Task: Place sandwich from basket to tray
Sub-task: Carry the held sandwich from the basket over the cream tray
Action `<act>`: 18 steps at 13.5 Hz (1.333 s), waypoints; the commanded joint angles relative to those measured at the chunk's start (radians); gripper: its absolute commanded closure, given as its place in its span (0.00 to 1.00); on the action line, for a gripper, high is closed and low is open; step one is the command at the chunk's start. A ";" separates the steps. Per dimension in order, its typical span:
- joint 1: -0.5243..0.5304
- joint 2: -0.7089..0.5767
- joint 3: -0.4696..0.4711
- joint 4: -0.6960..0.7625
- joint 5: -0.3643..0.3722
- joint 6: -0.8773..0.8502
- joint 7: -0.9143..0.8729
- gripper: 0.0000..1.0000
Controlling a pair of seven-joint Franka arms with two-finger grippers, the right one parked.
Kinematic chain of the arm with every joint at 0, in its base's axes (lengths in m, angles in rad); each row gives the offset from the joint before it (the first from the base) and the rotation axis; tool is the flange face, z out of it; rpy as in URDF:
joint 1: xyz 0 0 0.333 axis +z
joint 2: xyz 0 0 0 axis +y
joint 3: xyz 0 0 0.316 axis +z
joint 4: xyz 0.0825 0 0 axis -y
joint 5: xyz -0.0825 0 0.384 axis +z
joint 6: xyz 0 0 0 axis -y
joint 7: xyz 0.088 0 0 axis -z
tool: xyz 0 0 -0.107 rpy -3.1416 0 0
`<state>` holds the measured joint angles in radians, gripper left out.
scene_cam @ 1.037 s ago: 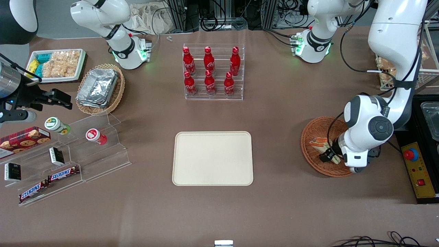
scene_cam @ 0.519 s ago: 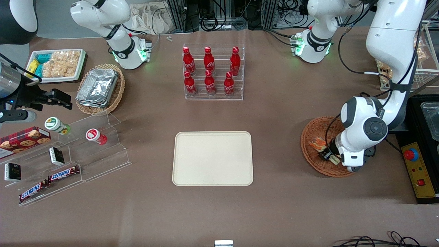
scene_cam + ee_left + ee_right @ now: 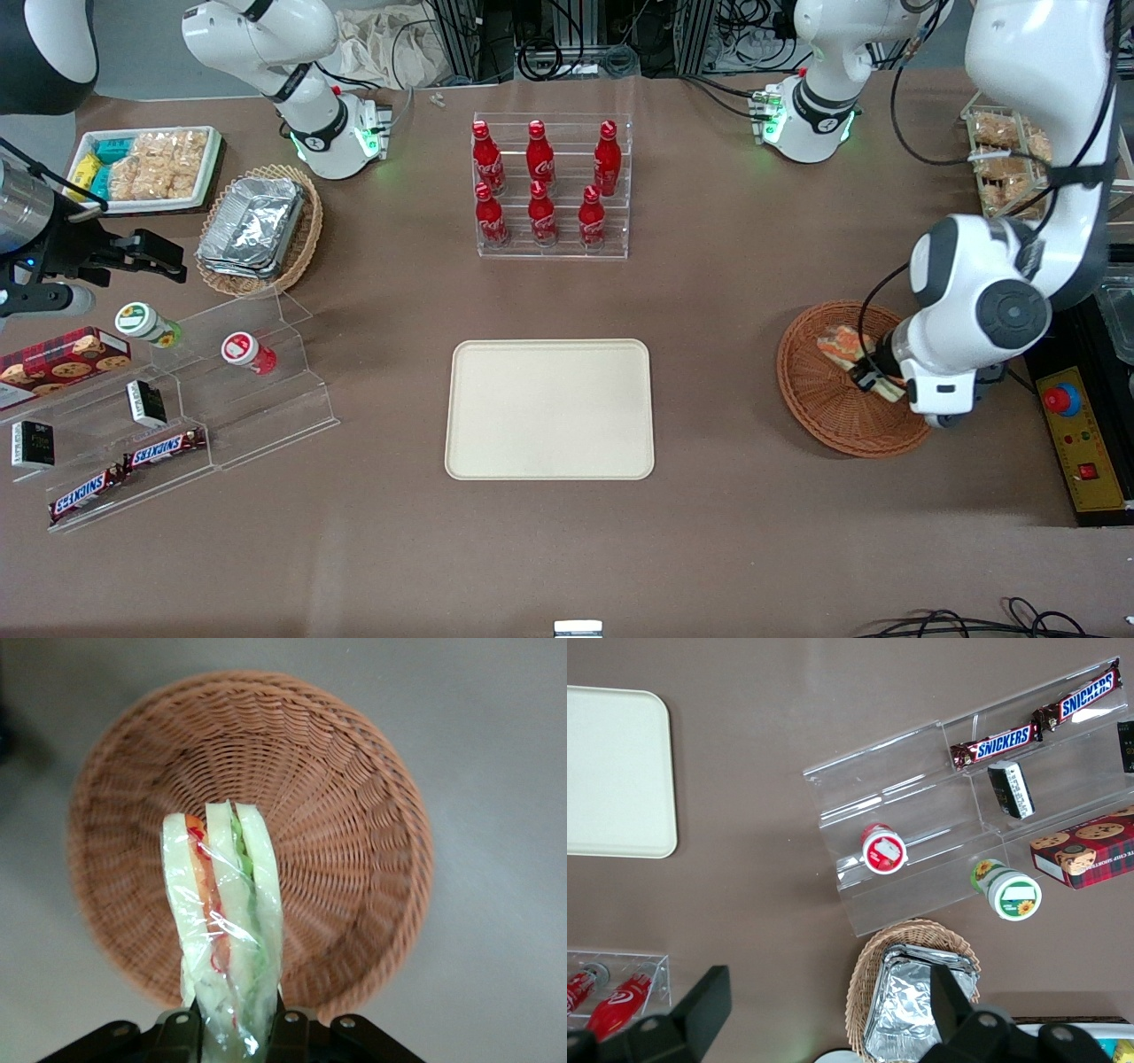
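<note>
**Sandwich gripped above the basket**

The gripper (image 3: 870,376) is hanging over the basket (image 3: 828,416) at the working arm's end of the surface (image 3: 726,532), its fingers (image 3: 289,1028) clamping the film-wrapped sandwich (image 3: 229,921) — bread, orange-red and green layers showing edge-on, clear of the weave. The tray (image 3: 549,409) is lying well apart, mid-surface, with nothing on it. Readable writing is showing elsewhere — two Snickers bars (image 3: 1036,722) are sitting on the clear stepped rack (image 3: 921,806).

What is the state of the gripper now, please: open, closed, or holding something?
Left gripper: closed on the sandwich, lifted above the basket.
</note>
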<state>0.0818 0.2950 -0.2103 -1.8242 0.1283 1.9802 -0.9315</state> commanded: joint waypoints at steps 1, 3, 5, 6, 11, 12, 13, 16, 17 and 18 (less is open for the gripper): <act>-0.008 -0.014 -0.040 0.153 0.001 -0.171 -0.013 1.00; -0.008 -0.016 -0.086 0.232 0.002 -0.246 -0.012 1.00; -0.008 -0.011 -0.144 0.298 0.001 -0.279 -0.010 1.00; -0.008 -0.004 -0.182 0.319 0.002 -0.276 -0.004 1.00; -0.052 0.091 -0.336 0.350 0.016 -0.206 0.250 1.00; -0.085 0.117 -0.336 0.350 0.017 -0.160 0.282 1.00; -0.124 0.150 -0.336 0.353 0.040 -0.121 0.301 1.00; -0.207 0.260 -0.336 0.374 0.125 -0.052 0.298 1.00; -0.218 0.301 -0.336 0.388 0.128 -0.031 0.303 1.00; -0.224 0.344 -0.336 0.402 0.128 0.006 0.306 1.00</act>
<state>-0.1298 0.5440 -0.5434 -1.5034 0.2346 1.9641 -0.6565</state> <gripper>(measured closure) 0.837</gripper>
